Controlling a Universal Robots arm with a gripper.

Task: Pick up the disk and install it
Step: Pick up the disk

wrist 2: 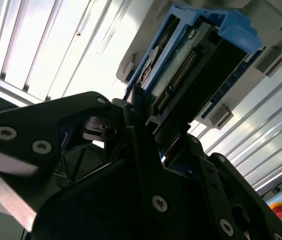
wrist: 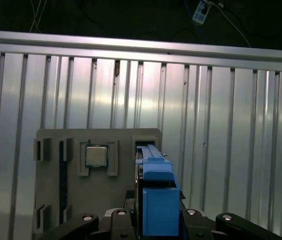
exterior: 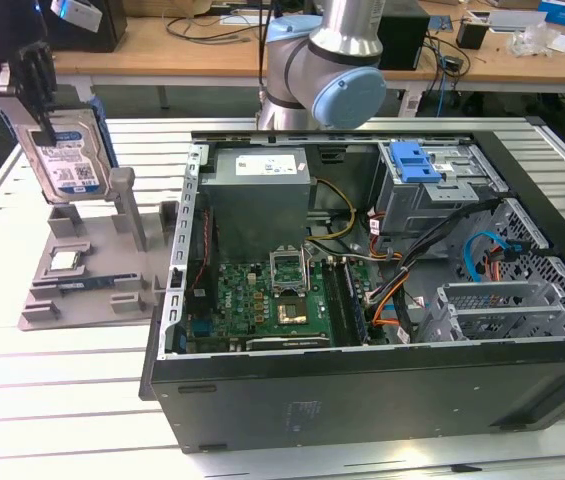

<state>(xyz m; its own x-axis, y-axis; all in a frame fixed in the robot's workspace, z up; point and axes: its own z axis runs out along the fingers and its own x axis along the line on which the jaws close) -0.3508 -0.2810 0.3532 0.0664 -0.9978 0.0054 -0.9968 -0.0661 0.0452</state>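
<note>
The hard drive (exterior: pixel 62 160) stands on edge in its blue carrier over the slot of the grey holder (exterior: pixel 92 300), near the slatted table's (exterior: pixel 62 385) far corner on the exterior view's left. It is probably kept upright to travel squarely, and I cannot tell whether it is clear of the slot. The gripper (exterior: pixel 40 110) is clamped narrow on its upper end.

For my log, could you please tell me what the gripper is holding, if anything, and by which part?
The gripper holds the disk by its upper end, clamped across its flat faces.
</note>
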